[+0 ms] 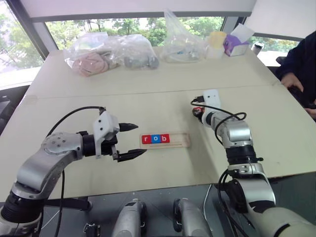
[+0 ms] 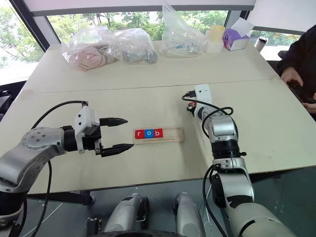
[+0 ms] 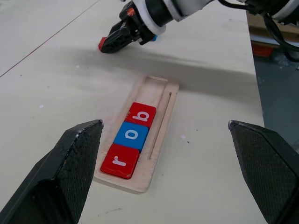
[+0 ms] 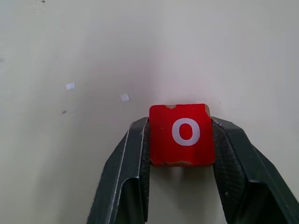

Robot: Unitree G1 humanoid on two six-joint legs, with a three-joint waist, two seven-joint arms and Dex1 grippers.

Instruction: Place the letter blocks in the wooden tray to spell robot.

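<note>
Right wrist view: the right gripper (image 4: 182,140) has its fingers (image 4: 126,163) clamped on the two side edges of a red "o" block (image 4: 182,134), which is held up off the worktop (image 4: 93,56). Left gripper (image 1: 129,141): fingers wide apart, nothing between them, poised just beside the near end of the wooden tray (image 3: 161,100). Ahead of these fingers the tray holds a red "r" block (image 3: 120,161), blue "o" block (image 3: 131,135) and red "b" block (image 3: 141,114), touching in a row; its far end is bare.
</note>
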